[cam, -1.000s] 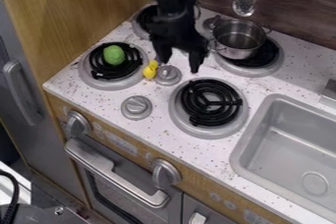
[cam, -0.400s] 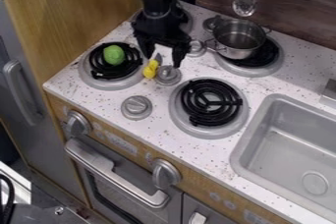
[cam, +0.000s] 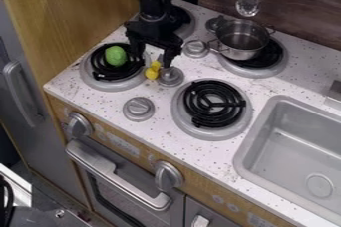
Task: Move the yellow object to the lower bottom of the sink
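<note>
Metal pot (cam: pixel 241 39) sits on a burner (cam: pixel 271 56), sink (cam: pixel 242 157) shows its round drain (cam: pixel 319 186), gripper (cam: pixel 154 60) hangs spread by the yellow object (cam: pixel 152 73).

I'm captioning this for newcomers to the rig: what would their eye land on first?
Probably the black gripper, hanging open over the small yellow object between the left burner and a grey knob. Next might come the round green object on that burner's black coil, then the metal pot at the back and the grey sink at lower right.

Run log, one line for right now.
end effector: open, near yellow object | yellow object: on stovetop, beside knob | sink placement: not done
</note>
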